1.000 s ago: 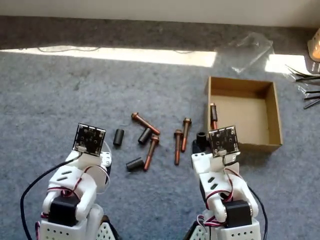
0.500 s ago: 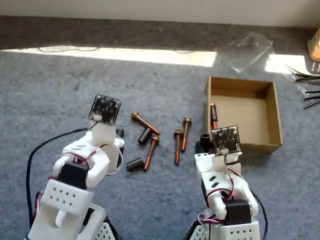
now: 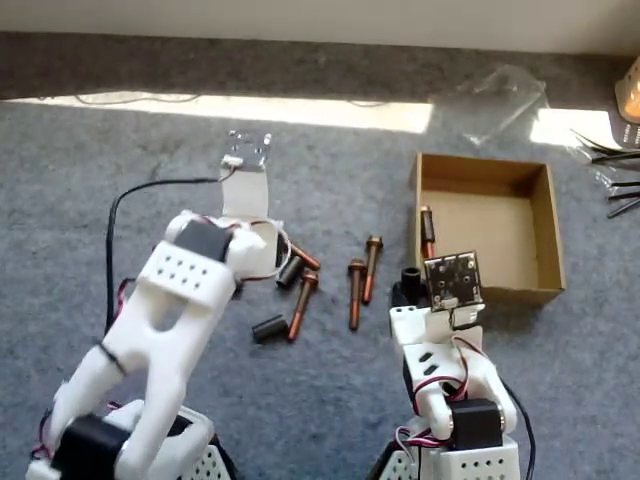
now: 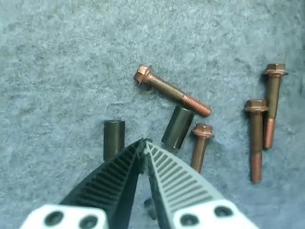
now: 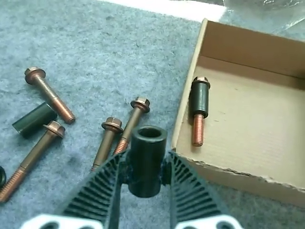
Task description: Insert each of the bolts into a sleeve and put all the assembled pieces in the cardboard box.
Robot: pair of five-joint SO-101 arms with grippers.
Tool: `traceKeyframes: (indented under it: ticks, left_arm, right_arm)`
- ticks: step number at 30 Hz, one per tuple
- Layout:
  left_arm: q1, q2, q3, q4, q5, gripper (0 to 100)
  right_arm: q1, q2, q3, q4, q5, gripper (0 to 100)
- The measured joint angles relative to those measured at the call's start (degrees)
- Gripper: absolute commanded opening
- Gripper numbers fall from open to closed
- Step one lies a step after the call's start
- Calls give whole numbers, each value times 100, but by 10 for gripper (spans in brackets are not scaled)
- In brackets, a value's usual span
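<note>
My left gripper hangs shut and empty over the grey carpet, its tips between two dark sleeves. Copper bolts lie around them. My right gripper is shut on a black sleeve, held upright just outside the cardboard box. One bolt with a sleeve on it lies inside the box by its wall. In the high view the left arm stretches over the loose parts, and another sleeve lies beside a bolt.
A crumpled clear plastic bag lies beyond the box. Black strips poke in at the right edge. Open carpet spreads to the left of the parts and in front of both arm bases.
The left arm has swung forward from its folded pose and now reaches out over the bolts and sleeves. The right arm has barely moved and keeps hold of its sleeve.
</note>
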Motion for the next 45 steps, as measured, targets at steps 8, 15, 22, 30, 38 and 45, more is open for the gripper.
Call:
traceKeyframes:
  ticks: [8,15,22,30,38,45]
  left_arm:
    - [229,1987,-1327,26,818,188]
    - [659,2910,-2382,431,1705,188]
    - [448,3429,-2673,431,2646,194]
    - [431,3455,-2699,431,3534,190]
    - [193,3508,-2699,149,3640,189]
    - [0,3508,-2699,88,4202,188]
  right_arm:
    - [0,0,0,0,0,5]
    - [0,0,0,0,0,5]
    - [0,0,0,0,0,5]
    - [0,0,0,0,0,5]
    - [0,0,0,0,0,5]
    - [9,0,114,0,0,5]
